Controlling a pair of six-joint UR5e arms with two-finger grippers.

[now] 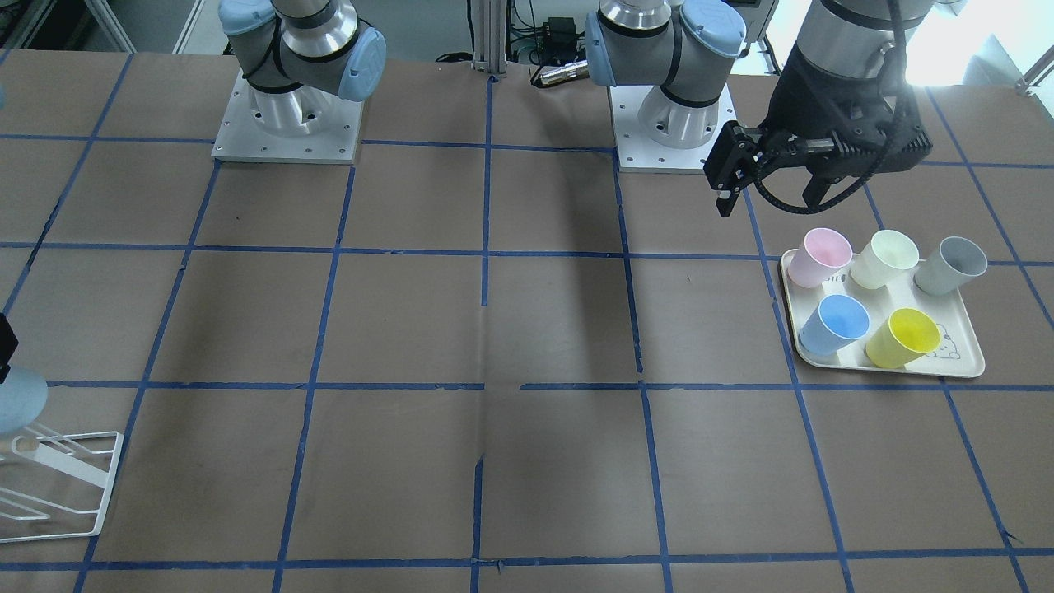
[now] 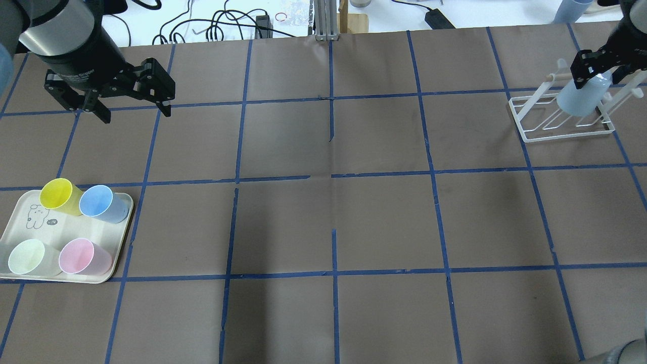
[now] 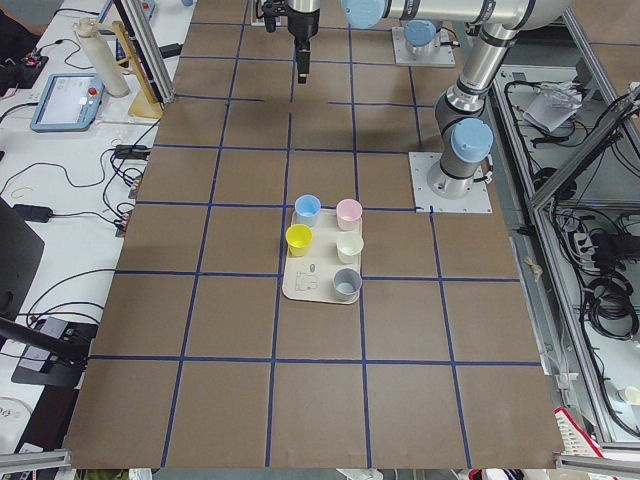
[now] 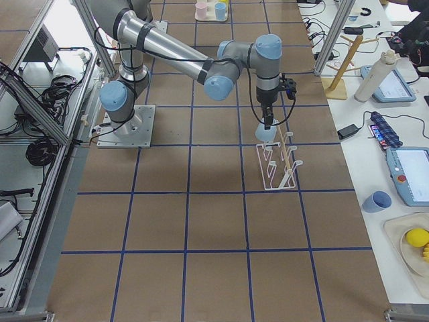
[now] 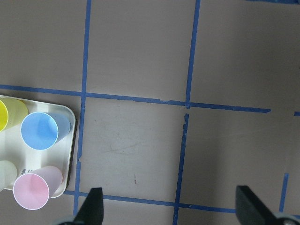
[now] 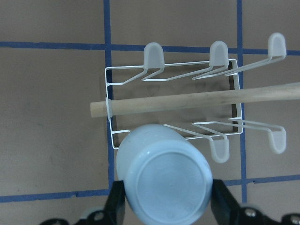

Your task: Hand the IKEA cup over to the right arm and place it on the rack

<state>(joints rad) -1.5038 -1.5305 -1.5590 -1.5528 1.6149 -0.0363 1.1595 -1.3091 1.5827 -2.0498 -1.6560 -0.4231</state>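
Note:
The IKEA cup [image 6: 164, 185], pale icy-blue, hangs upside down, its base toward the right wrist camera. My right gripper [image 6: 165, 208] is shut on it, one finger [image 6: 117, 204] on each side. The cup sits over the near row of prongs of the white wire rack [image 6: 173, 65], beside its wooden peg [image 6: 187, 101]. In the overhead view the right gripper [image 2: 599, 68] holds the cup [image 2: 581, 98] over the rack [image 2: 561, 129] at the far right. My left gripper [image 2: 134, 108] is open and empty, above the table behind the tray.
A cream tray [image 2: 30, 227] at the near left holds a yellow cup [image 2: 58, 194], a saturated blue cup [image 2: 98, 202], a pale green cup [image 2: 25, 257] and a pink cup [image 2: 81, 257]. The front view also shows a grey cup [image 1: 955, 263] on it.

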